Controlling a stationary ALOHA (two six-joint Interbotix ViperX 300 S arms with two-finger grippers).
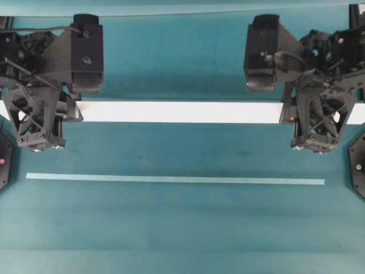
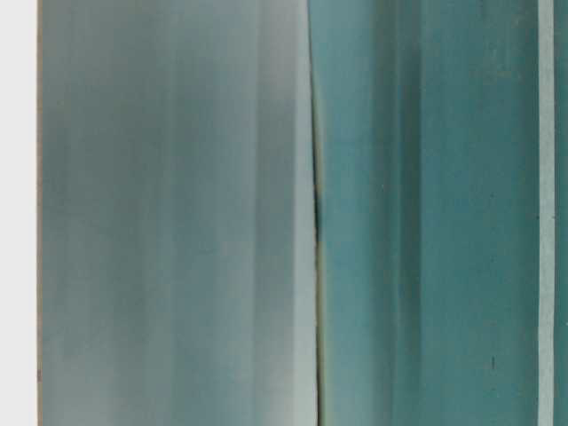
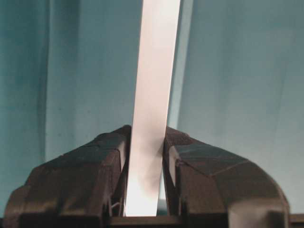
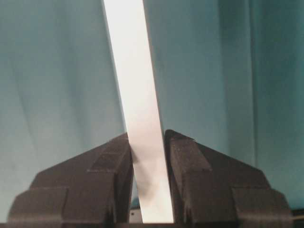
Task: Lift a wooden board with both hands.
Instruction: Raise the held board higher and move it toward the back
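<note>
Wooden board spanning the teal table between two arms. Left gripper pinches the board near its left end, fingers pressed to both edges; right gripper pinches the right end likewise. A pale tape strip lies parallel, well apart from the board.

You get even, soft light overhead; the wooden board glares white, wrist views dim toward their fingers, and the table-level view is smeared.

Left gripper and right gripper each clamp the board.
</note>
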